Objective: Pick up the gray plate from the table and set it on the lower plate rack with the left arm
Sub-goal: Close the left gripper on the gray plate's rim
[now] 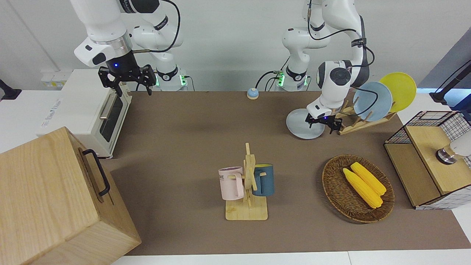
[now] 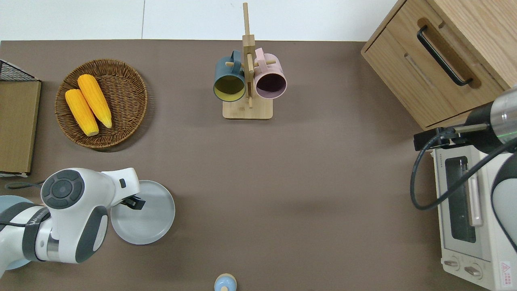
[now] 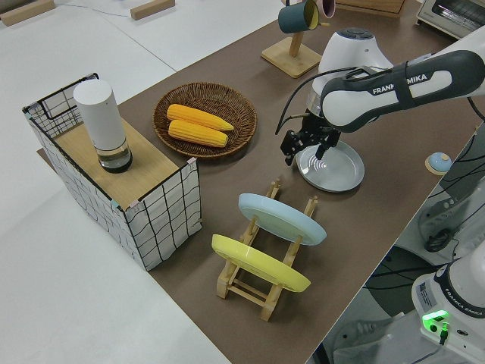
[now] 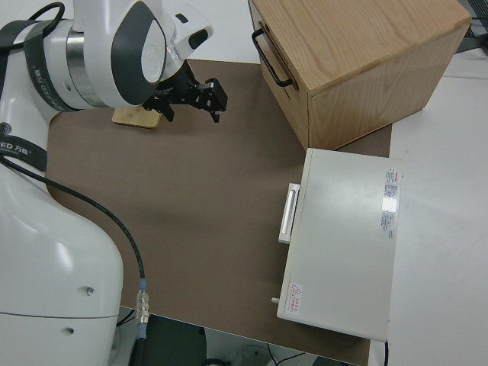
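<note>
Left pincer [image 1: 323, 123] hangs low over the gray plate [image 1: 301, 123], at the part of its rim nearest the lower plate rack [image 1: 358, 123], with its fingers spread apart and pointing down; nothing is held yet, and whether a fingertip already touches the rim cannot be told. The plate lies flat on the worktop [image 1: 191, 147], near the edge where the robots stand and toward the left arm's end, just beside the rack. Coming in at the rim makes sense, I judge: a flat plate offers no other hold, so one finger has to go inside the raised lip and one outside it. The rack stands slanted with a light-blue plate [image 1: 375, 101] and a yellow plate [image 1: 399, 90] leaning in its slots, and its pegs toward the gray plate are bare, which looks like the free place meant for it. The plate will have to be tipped on edge to slide between those pegs without knocking the blue one. A basket of corn [image 1: 358, 187] sits farther from the robots, apart from this work. The right arm is parked, its right pincer [image 1: 128, 79] spread wide and empty.
</note>
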`<state>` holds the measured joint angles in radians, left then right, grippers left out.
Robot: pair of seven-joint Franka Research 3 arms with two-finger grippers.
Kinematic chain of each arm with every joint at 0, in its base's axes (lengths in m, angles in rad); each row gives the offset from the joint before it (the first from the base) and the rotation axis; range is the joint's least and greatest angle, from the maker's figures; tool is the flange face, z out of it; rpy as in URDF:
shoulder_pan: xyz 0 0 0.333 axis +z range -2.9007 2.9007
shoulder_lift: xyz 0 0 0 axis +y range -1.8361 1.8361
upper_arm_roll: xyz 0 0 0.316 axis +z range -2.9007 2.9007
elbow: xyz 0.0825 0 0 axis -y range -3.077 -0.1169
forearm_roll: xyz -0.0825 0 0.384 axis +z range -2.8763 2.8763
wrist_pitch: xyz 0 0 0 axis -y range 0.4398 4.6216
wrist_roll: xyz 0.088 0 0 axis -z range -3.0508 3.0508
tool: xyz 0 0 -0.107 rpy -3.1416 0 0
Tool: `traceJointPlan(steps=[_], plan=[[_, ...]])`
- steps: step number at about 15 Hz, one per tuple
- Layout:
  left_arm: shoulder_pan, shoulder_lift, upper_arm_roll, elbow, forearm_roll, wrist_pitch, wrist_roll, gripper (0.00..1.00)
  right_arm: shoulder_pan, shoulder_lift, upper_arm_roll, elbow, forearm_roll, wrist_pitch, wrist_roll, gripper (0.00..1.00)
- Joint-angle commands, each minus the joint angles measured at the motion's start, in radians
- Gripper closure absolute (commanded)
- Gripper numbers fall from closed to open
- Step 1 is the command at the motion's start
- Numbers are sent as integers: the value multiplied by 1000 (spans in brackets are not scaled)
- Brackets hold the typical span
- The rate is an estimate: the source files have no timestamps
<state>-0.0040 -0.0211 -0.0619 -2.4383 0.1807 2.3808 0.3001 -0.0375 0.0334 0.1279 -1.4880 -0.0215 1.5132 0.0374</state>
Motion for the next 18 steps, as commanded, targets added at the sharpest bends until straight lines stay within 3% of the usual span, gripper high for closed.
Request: traceJointPlan(steps=[1,12,14,16,18], plan=[[15,15,1,-28,26,57,8,0,-22,10,21,21,-3,-16,13,17],[12,33,1,-44,31,84,5,11,-22,10,21,20,-3,-16,13,17],[12,33,1,-44,31,84,4,177,-22,10,21,20,-3,-16,13,17],[13,30,1,-44,31,83,2,540,-22,10,21,20,-3,-16,13,17],[13,27,1,-42,31,83,-2,730,-22,10,21,20,-3,-16,13,17]])
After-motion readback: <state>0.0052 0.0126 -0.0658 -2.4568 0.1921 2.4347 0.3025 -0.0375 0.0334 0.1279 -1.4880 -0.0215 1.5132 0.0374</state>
